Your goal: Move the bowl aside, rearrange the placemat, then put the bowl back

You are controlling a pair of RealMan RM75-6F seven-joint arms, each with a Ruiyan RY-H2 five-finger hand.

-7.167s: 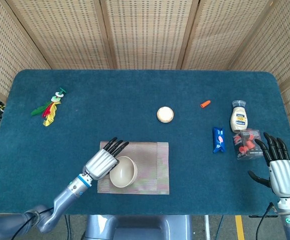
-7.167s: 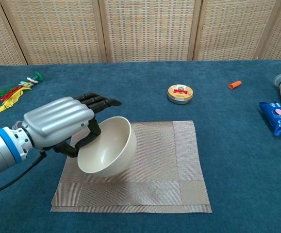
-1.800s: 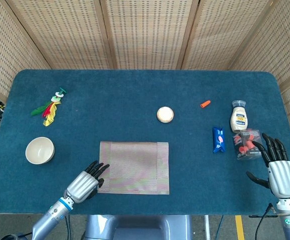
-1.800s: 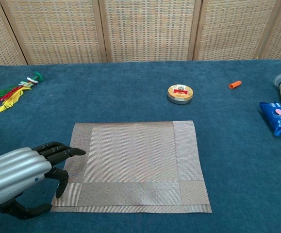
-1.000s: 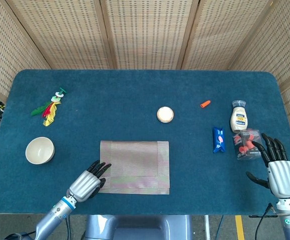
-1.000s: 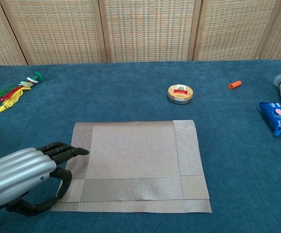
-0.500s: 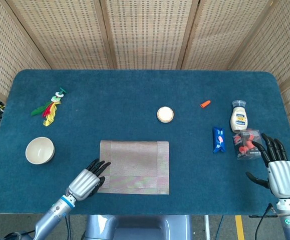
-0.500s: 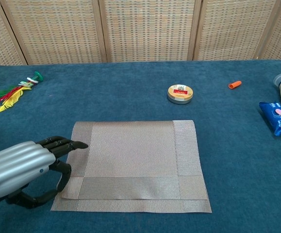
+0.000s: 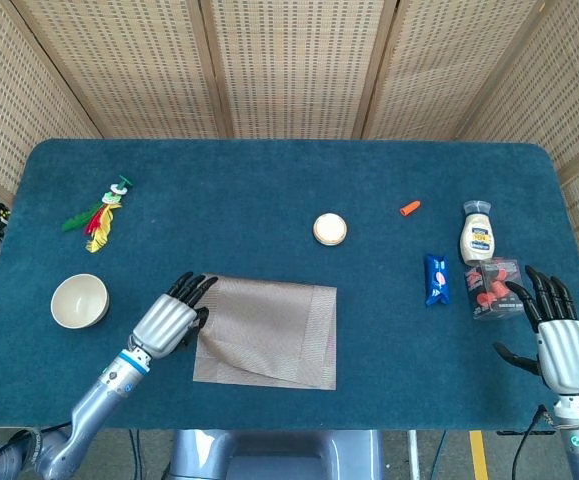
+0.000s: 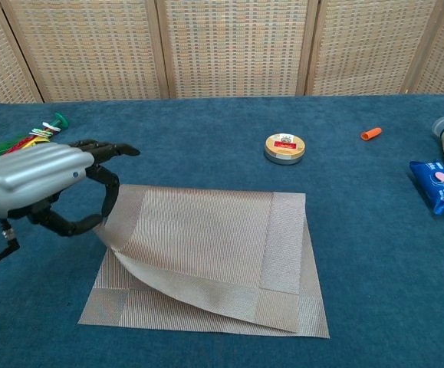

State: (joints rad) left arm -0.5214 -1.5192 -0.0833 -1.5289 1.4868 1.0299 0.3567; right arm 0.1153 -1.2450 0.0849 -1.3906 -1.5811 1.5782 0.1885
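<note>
The woven beige placemat [image 9: 269, 330] lies at the front middle of the blue table. My left hand [image 9: 169, 318] pinches its near-left corner between thumb and fingers and holds it raised, so the top layer [image 10: 206, 245] curls up off a second flat layer [image 10: 106, 303] beneath. In the chest view the left hand [image 10: 49, 184] hangs above the mat's left edge. The cream bowl [image 9: 79, 300] stands upright on the cloth, left of the mat and apart from it. My right hand [image 9: 561, 340] hovers at the front right, fingers spread, holding nothing.
A round tin [image 9: 330, 229] sits behind the mat. An orange piece [image 9: 410, 208], a mayonnaise bottle [image 9: 477, 233], a blue packet [image 9: 436, 279] and a clear box of red items [image 9: 494, 287] crowd the right side. A feather toy [image 9: 99, 215] lies far left.
My left hand has taken hold of the mat's front-left corner and lifted it up and away from me, peeling the top layer off the lower one. The right hand has barely moved.
</note>
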